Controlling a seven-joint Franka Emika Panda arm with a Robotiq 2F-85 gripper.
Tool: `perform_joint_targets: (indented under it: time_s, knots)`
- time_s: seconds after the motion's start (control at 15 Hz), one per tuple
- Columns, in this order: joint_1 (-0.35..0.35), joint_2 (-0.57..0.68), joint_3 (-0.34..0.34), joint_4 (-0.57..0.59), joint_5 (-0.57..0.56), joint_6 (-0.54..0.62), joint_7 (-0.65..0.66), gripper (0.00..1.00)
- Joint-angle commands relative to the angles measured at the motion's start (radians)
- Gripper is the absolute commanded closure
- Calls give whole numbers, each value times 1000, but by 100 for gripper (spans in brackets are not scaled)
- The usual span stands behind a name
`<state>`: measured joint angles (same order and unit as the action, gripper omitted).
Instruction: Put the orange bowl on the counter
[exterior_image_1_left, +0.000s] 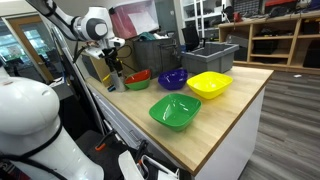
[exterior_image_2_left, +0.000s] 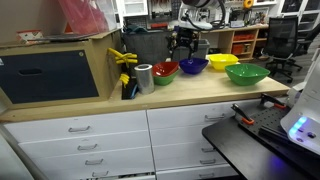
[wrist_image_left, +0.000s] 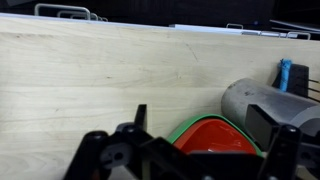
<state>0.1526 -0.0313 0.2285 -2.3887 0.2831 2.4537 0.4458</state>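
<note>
The orange bowl sits nested inside a green bowl on the light wood counter. In the wrist view my gripper is open, with a finger on each side above the bowl's near rim, and holds nothing. In both exterior views the orange bowl is at the end of the row of bowls, and the gripper hangs just above and beside it.
A grey metal cup stands close beside the nested bowls. A blue bowl, a yellow bowl and another green bowl lie further along the counter. A grey bin stands behind them.
</note>
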Motion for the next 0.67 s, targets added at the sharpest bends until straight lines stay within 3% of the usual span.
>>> perform_joint_targets:
  time_s: [0.0, 0.6]
  knots:
    - [12, 166, -21, 127, -82, 31, 53, 0]
    - [75, 422, -146, 379, -204, 88, 124, 0]
